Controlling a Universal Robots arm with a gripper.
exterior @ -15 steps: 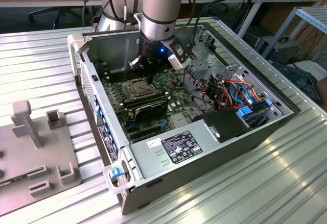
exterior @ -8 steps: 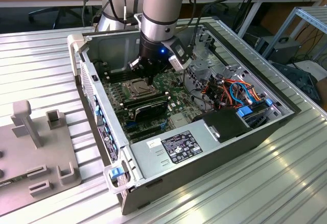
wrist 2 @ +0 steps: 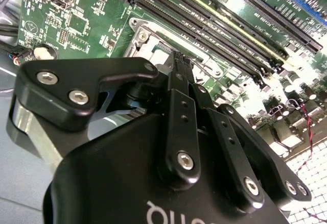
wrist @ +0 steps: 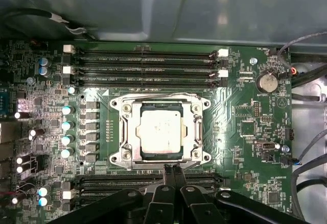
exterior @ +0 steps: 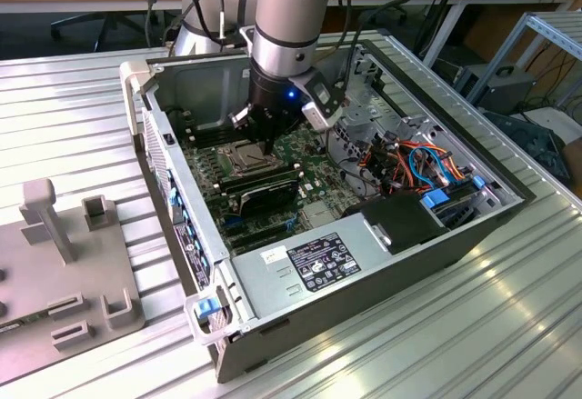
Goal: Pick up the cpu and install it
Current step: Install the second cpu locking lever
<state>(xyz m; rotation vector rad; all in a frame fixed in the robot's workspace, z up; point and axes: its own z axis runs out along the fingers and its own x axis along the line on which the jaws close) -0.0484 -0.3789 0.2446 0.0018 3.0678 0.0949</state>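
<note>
While arm hangs inside open PC case [exterior: 364, 263], gripper [wrist: 172, 169] fingers pressed together, holding nothing, just beside socket [wrist: 118, 132]; CPU [wrist: 161, 131] seated in socket on motherboard [wrist: 245, 132].

cpu [wrist: 160, 133] in socket [wrist: 120, 132], memory slots [wrist: 145, 64] beside

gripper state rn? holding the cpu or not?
Tool: fingers shut together, nothing between them. It hangs at the socket's edge; the cpu sits in the socket, not held.
</note>
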